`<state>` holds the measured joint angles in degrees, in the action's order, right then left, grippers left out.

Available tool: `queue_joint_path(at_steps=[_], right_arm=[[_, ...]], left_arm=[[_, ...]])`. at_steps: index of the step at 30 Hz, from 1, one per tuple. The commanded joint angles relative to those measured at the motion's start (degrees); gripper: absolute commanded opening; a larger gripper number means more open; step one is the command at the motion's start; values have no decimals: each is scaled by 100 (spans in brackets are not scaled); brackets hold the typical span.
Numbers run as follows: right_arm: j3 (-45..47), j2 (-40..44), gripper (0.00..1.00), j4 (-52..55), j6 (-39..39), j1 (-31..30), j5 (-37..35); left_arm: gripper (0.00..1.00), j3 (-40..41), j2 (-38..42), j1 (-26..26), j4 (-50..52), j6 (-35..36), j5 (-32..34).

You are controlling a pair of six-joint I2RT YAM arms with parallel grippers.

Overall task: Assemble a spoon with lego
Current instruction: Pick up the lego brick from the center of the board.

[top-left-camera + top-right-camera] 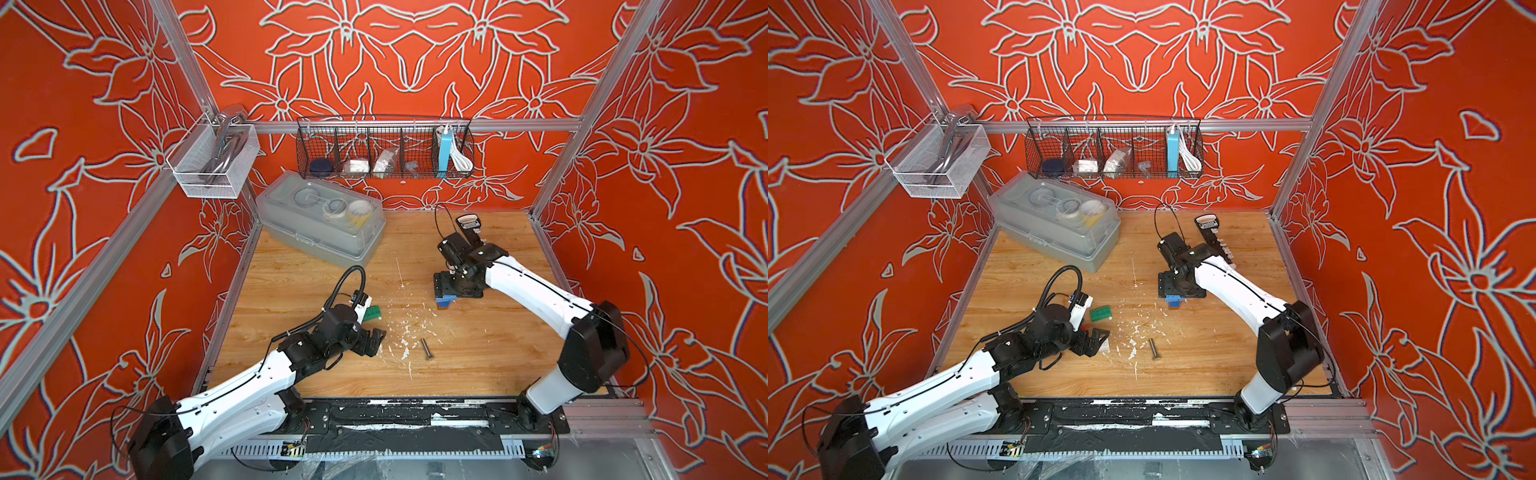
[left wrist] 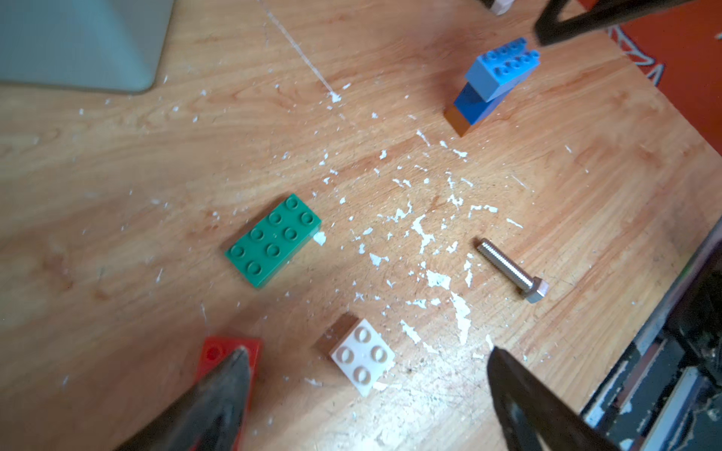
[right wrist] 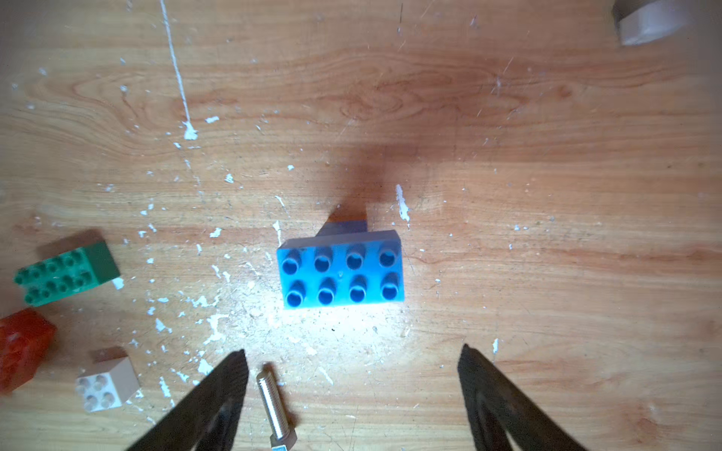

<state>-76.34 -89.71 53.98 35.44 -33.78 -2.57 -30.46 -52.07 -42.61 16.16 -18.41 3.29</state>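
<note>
The right gripper hangs directly over the half-built spoon, fingers spread wide, nothing between them! That build is a light blue eight-stud plastic brick capping a narrow stack of darker blue and brown bricks, standing upright just right of centre in both top views. Left of centre, the left gripper is spread wide too and grips nothing. A small white four-stud brick lies on the wooden table beneath the gap, and a red brick peeks from behind one finger. A flat green eight-stud brick lies just beyond. A grey metal bolt lies low at centre.
</note>
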Motion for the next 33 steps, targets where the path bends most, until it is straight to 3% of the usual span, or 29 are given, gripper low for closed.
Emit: queue_joint_path(at_steps=[1, 8, 13, 17, 20, 25, 29, 33], right_arm=[[-108, 346, 88, 249, -149, 12, -145], [-14, 724, 88, 105, -366, 45, 1], [76, 809, 88, 43, -602, 164, 164], [261, 894, 88, -180, -630, 299, 402], [251, 901, 88, -186, -739, 373, 484], [260, 929, 87, -308, -852, 549, 713], [173, 860, 87, -353, -972, 625, 831], [146, 777, 87, -431, -1052, 704, 972]], left_arm=[[90, -431, -234, -98, 1177, -829, 266], [83, -769, -887, -200, 1893, -1659, 405], [84, -1104, -1140, -198, 2762, -1838, 950], [83, -1118, -1331, -196, 2849, -1873, 722], [85, -1324, -1433, -146, 3673, -2139, 1449], [79, -1568, -1489, 1312, 3885, -1501, 928], [76, -1481, -1709, 1861, 3593, -1335, 692], [69, -1282, -2087, 2283, 3155, -1410, -18]])
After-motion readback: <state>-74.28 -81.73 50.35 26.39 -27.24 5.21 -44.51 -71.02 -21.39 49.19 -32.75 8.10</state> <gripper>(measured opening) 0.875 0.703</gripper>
